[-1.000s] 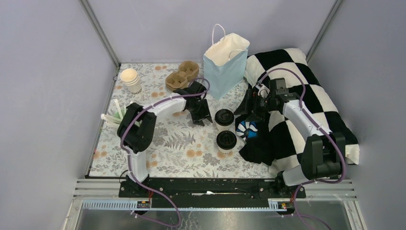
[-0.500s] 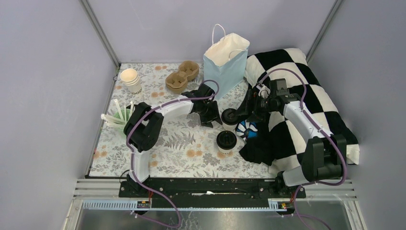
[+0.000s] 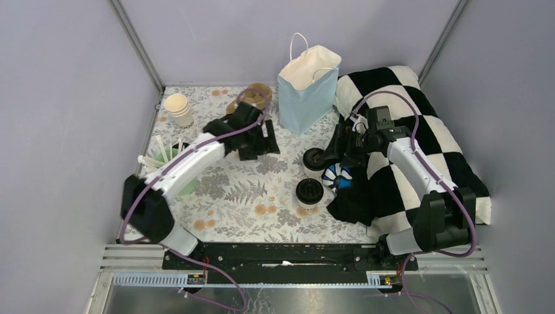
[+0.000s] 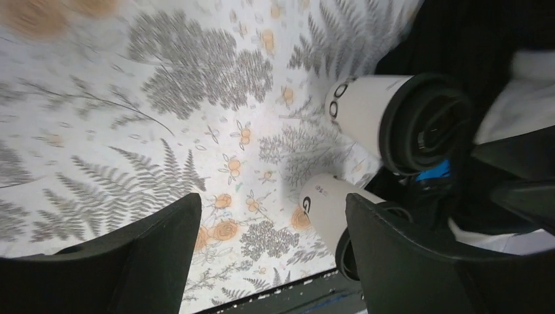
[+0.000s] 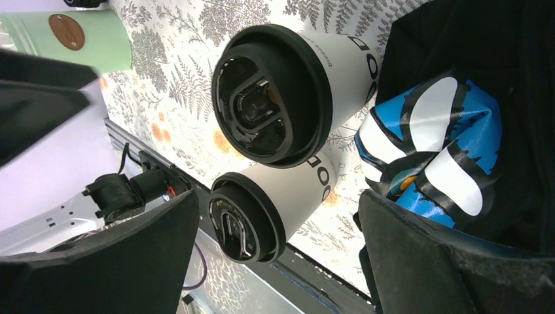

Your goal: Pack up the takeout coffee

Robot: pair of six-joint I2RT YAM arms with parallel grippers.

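CUPS: two white paper cups, black plastic lids (image 3: 309,191), on floral surface (image 3: 229,196) in front of pale-blue paper bag (image 3: 307,88) | RIGHT CLAW (image 5: 275,203): wide, empty, just beside bag-side cup (image 3: 313,159) | LEFT CLAW (image 4: 271,199): wide, empty, left-front of bag

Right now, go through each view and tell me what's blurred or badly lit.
Top external: evenly lit, sharp except for the motion-blurred left arm, no glare. Left wrist: the floral tablecloth smears at upper left, while the two lidded cups look crisper. Right wrist: both lidded cups are sharp, and the right end effector's fingers are dark and featureless at the frame edges.
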